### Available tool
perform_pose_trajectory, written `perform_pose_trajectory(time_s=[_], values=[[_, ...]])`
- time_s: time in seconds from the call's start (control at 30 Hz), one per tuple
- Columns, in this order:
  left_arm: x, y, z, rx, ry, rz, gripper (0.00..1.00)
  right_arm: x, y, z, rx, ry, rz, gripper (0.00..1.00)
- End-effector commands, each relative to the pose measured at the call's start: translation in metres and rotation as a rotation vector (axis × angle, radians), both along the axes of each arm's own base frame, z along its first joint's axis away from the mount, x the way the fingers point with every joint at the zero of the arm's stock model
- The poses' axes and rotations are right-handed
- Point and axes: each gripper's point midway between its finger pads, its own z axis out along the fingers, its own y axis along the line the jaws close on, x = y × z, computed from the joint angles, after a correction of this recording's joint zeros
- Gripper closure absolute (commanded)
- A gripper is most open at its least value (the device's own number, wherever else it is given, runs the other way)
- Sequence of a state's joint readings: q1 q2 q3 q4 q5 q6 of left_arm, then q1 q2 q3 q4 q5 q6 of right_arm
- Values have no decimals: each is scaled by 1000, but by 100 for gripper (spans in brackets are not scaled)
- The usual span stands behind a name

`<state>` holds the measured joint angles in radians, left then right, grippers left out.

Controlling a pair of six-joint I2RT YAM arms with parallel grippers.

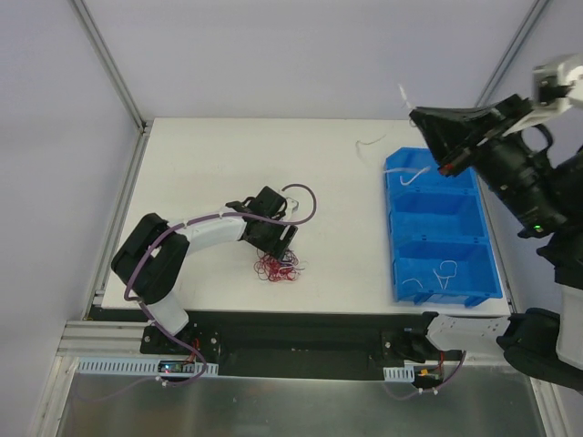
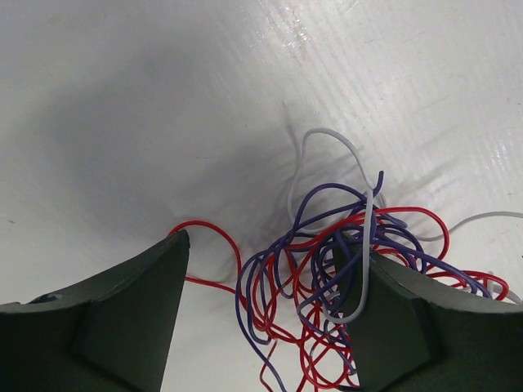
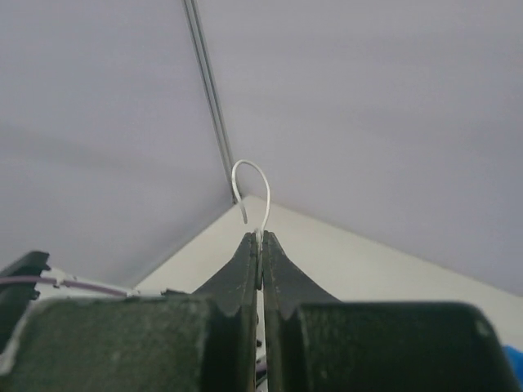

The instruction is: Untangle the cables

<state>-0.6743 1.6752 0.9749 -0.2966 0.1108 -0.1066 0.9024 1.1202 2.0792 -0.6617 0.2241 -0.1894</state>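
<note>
**Left gripper [image 2: 265, 269] spread astride the cables [image 2: 327, 269]**

Tangle is lying on the table [image 2: 122, 122] between its fingers [image 2: 106, 318]. Right gripper [image 3: 261, 243] is pinching one white strand [image 3: 249, 175], high by the blue bin [image 1: 394, 238]. You should be closing on one outer loop only.

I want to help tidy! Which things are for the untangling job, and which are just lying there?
Job: tangled clump, at the open left gripper; white wire, pinched by right gripper; loose white strand; blue bin.
Just there: lilac arm cable.
</note>
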Motion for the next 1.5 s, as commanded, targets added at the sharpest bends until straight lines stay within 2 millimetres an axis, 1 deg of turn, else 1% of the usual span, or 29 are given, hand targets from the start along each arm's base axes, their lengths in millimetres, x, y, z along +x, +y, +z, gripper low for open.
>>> perform_pose_trajectory(time_s=[0.0,0.03,0.07,0.13,0.17,0.2,0.23,0.27,0.3,0.33,0.37,0.43,0.47,0.5,0.53,0.6,0.63,0.73,0.8,0.87,0.93,1.0,1.13,1.2,1.3,1.37,1.4,1.47], values=[[7,8,7,54,-42,-7,30,-8,-21,46,33,-111,-38,100],[10,8,12,48,-57,-6,30,-10,-25,52,43,-125,-42,100],[11,8,16,42,-69,-4,29,-10,-26,53,45,-133,-46,100],[15,7,33,26,-112,4,28,-5,-27,43,30,-115,-71,100],[16,7,41,14,-132,4,27,2,-23,27,0,-84,-88,100],[19,7,54,-6,-167,9,25,8,-20,12,-19,-55,-103,100],[20,8,65,-19,-199,16,24,11,-21,-1,-31,-32,-122,100],[27,14,80,-14,-258,51,23,15,-23,-19,-48,-1,-145,100],[31,20,94,-17,-309,78,22,20,-21,-42,-73,46,-166,100],[34,25,106,-17,-358,100,22,23,-25,-60,-87,79,-195,100],[36,28,120,-31,-400,116,21,27,-26,-84,-120,119,-222,100],[37,31,147,-71,-471,129,19,28,-35,-125,-168,190,-269,100],[36,29,162,-108,-496,124,16,28,-40,-142,-195,221,-293,100],[33,26,177,-151,-512,113,14,25,-47,-156,-210,251,-314,100],[31,22,197,-205,-540,107,10,23,-52,-167,-219,273,-324,100],[26,16,234,-299,-588,100,1,10,-69,-179,-201,292,-339,100],[25,13,257,-346,-621,98,1,7,-78,-185,-199,306,-365,100],[24,6,301,-435,-682,80,1,2,-114,-205,-230,353,-509,100],[27,4,316,-458,-718,72,1,-2,-142,-217,-239,396,-646,100],[26,-2,320,-479,-729,34,1,-7,-168,-224,-239,409,-766,100],[25,-4,313,-470,-723,13,1,-14,-183,-230,-228,421,-820,100],[23,-3,304,-462,-719,2,1,-22,-198,-236,-225,435,-865,100],[25,5,271,-414,-730,8,1,-34,-222,-249,-216,455,-962,100],[23,6,265,-411,-724,9,1,-41,-235,-259,-221,470,-1017,100],[18,4,269,-430,-737,-1,1,-48,-241,-277,-217,516,-1067,100],[16,2,269,-445,-732,-10,1,-55,-245,-296,-232,576,-1104,100],[16,2,268,-441,-735,-11,1,-58,-240,-308,-229,630,-1094,100],[17,4,266,-426,-749,-6,1,-64,-231,-330,-161,736,-1112,100]])
